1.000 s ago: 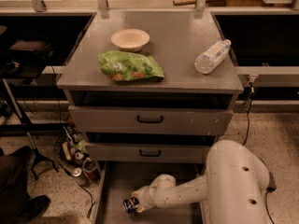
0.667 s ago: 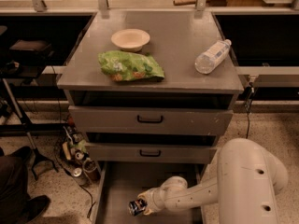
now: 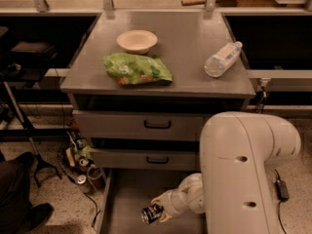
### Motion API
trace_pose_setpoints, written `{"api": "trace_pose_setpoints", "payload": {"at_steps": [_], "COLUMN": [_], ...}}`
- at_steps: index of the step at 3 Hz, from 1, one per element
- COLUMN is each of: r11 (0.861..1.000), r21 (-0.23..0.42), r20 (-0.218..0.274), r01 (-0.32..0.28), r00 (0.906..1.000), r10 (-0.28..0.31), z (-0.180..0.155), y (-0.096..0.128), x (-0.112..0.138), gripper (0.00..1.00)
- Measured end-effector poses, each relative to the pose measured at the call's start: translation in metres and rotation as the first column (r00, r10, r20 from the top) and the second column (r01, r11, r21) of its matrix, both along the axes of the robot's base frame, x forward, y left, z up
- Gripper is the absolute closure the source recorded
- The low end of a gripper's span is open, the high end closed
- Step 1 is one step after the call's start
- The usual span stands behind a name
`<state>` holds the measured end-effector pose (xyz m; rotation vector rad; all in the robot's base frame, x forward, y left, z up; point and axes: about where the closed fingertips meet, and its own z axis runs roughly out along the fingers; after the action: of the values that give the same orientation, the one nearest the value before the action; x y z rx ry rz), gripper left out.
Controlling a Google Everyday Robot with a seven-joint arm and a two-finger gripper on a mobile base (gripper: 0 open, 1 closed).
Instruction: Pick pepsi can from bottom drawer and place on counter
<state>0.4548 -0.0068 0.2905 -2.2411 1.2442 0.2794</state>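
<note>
- The worktop (image 3: 187, 35) is the flat grey metal top of a three-drawer cabinet, and everything below is placed against it.
- Toward the back of the worktop, left of its middle, stands a pale bowl (image 3: 137, 40), upright.
- Just in front of the bowl, near the worktop's front left edge, lies a crumpled green bag (image 3: 137, 69). Bowl and bag are close, and whether they touch cannot be told.
- At the worktop's right edge a clear water bottle (image 3: 222, 59) lies on its side, cap pointing to the back right corner, well apart from the bag.
- Under the worktop's front edge sit the top drawer (image 3: 117, 125) and the middle drawer (image 3: 122, 158), each with a black handle.
- Lowest of all, the bottom drawer (image 3: 127, 199) is pulled out well forward of the worktop's front edge, showing a flat grey floor.
- The robot's white arm (image 3: 243, 174) rises below the worktop's front right corner and bends left over the open drawer.
- The gripper (image 3: 158, 211) is at the arm's end, below the worktop's front edge and above the bottom drawer's floor.
- The jaws are clenched around the pepsi can (image 3: 151, 213), grasping it.
- The pepsi can is tilted, dark blue with its silver end to the lower left, over the drawer and far below the worktop.
- On the floor below the worktop's left side, brownish cans (image 3: 87, 175) sit among cables (image 3: 73, 152).
</note>
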Motion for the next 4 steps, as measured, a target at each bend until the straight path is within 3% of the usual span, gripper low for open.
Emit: {"api": "trace_pose_setpoints", "payload": {"at_steps": [1, 2, 4], "r11": [0.997, 0.995, 0.984], "r21": [0.013, 0.014, -0.069], "r20": [0.005, 0.031, 0.055], "r01": [-0.074, -0.102, -0.167], "r00": [0.9973, 0.9944, 0.9838], "r10": [0.074, 0.101, 0.171], "z": [0.065, 0.101, 0.174], "y": [-0.016, -0.028, -0.003], "x": [0.013, 0.027, 0.016], "gripper": [1.0, 1.0, 1.0]}}
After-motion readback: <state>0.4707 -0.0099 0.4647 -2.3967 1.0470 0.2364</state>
